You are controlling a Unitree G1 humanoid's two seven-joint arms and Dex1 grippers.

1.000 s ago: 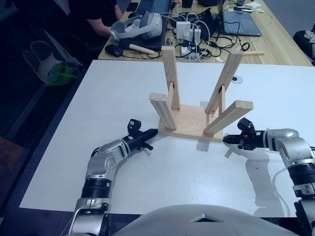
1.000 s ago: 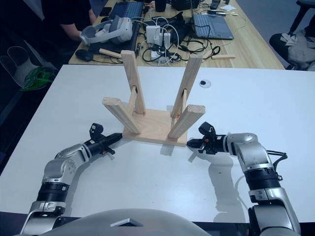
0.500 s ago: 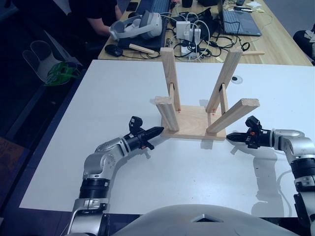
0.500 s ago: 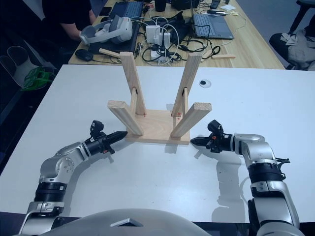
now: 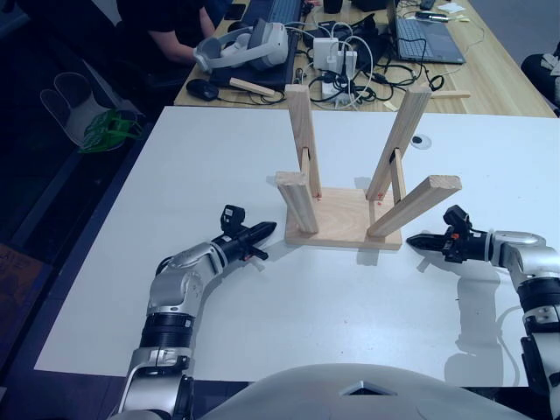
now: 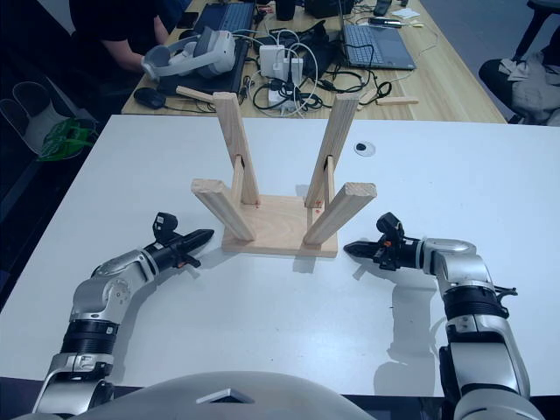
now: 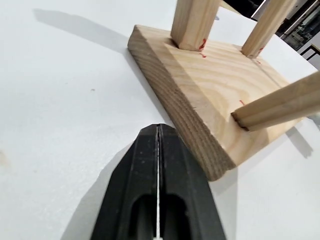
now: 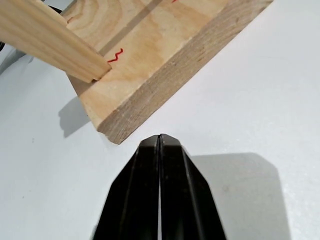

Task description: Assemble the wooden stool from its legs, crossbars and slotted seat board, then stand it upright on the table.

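Stool (image 5: 346, 210) appears assembled, inverted mid-counter (image 5: 219, 157): seat board (image 5: 341, 229) flat, legs (image 5: 302, 131) up. Left claw (image 5: 268, 228) closed, empty, just beside board's left edge. Right claw (image 5: 415, 238) closed, empty, near right edge. Remaining: flip upright.

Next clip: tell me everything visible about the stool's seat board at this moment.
The pale rectangular wooden seat board lies flat on the white table. Its thick edges show coarse grain, and small red marks sit beside the joints. Four square wooden legs rise from its upper face, splayed outward. The left gripper and the right gripper, jaws shut, point at its opposite side edges, close but not touching.
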